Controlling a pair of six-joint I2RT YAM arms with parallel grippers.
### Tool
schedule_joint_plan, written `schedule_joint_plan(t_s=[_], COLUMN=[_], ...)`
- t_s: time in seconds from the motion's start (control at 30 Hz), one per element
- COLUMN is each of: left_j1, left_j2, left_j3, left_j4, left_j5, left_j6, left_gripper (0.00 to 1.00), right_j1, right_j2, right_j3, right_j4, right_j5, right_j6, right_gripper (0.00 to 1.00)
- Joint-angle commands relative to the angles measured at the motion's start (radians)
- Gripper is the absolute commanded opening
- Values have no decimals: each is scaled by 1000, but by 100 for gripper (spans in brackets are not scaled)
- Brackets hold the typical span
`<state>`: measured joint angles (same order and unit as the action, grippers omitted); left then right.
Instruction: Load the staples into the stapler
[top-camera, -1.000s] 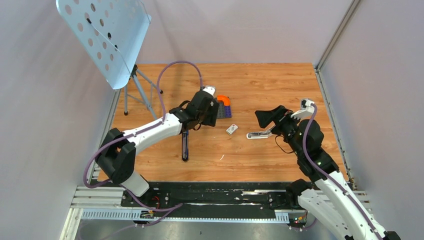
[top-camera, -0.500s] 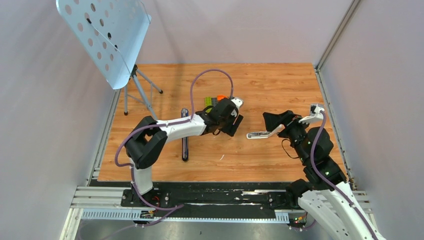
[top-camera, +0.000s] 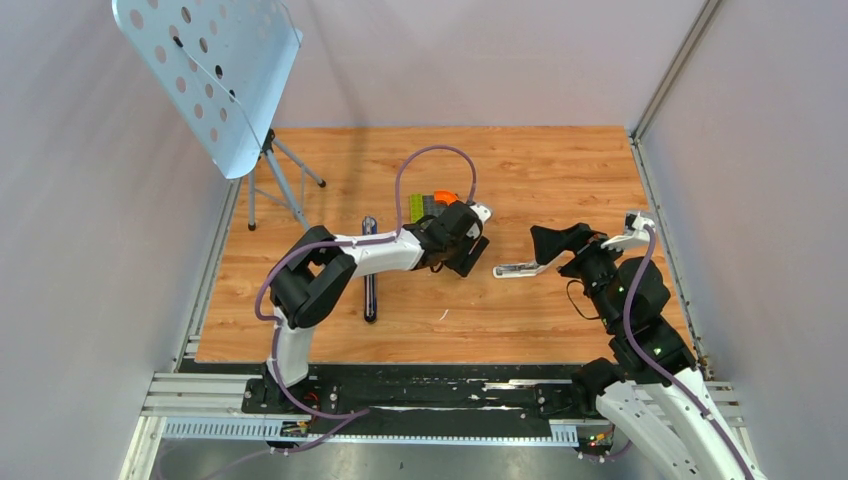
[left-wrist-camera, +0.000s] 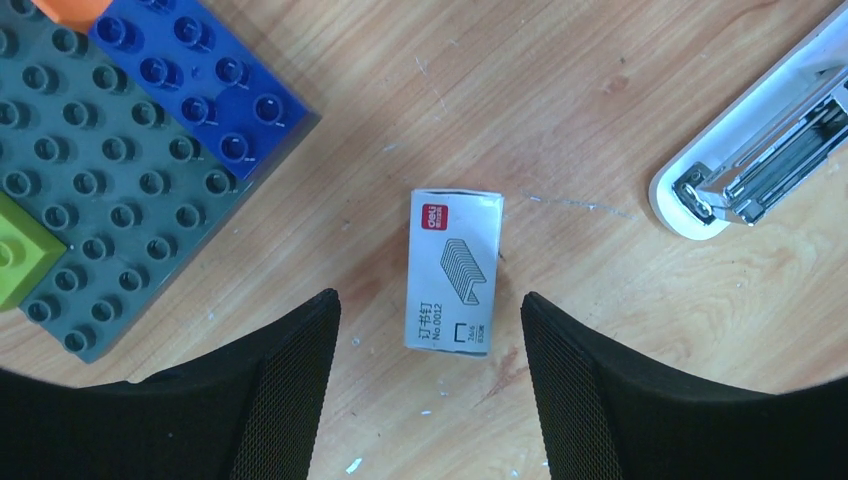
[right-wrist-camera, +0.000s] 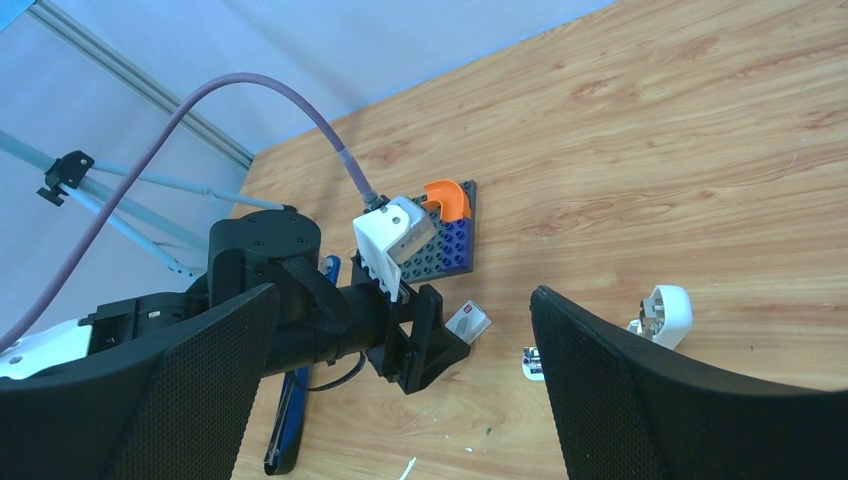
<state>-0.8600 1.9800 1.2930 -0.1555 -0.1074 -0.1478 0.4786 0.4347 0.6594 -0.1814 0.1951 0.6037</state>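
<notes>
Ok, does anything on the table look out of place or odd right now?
Only small things: the white bar lies near the staple box with its metal insides facing up, and white flecks dot the table around the box. Nothing looks spilled or broken.

One staple box (left-wrist-camera: 455, 270), one blue stapler (top-camera: 370, 290), one white bar (top-camera: 517, 269), one block plate (left-wrist-camera: 110, 190), one music stand (top-camera: 205, 70).

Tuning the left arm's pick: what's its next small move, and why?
Probably finish closing the left gripper on the staple box. The box lies flat on the table, centred between the open fingers, which flank its long sides, so no sideways shift looks needed. Nothing is gripped yet.
</notes>
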Motion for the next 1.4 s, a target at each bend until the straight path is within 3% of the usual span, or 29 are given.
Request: schedule_joint_plan(t_s=[0.0,0.2,0.53,0.87,1.0,1.2,1.37], left_j1=[-7,-7,-7,-7,-8,-34,-68], left_j2=[28,47,8,-127,-249,-445,-606], left_j3=[35,32,-21,-158,-296,-506,-640], left_j4=[34,38,58,95,147,213,234], left_j5=[17,32,26,18,21,-2,-18], left_j6=[32,28,13,-18,-45,-76,-75], left_gripper=[68,62,41,36,36,36,36], right_j1=[14,14,14,14,14,12,8], right_j2=[-10,-8,-14,-121,-89,87,265], right_j3=[18,14,5,-81,-85,-42,11], right_j4=[-10,-10,-33,-136,-130,-73,0], right_j5=[26,30,0,-69,-154,-370,-588], right_j6=[-23,-26,-28,24,39,17,-11], right_gripper=[99,99,99,99,98,93,81])
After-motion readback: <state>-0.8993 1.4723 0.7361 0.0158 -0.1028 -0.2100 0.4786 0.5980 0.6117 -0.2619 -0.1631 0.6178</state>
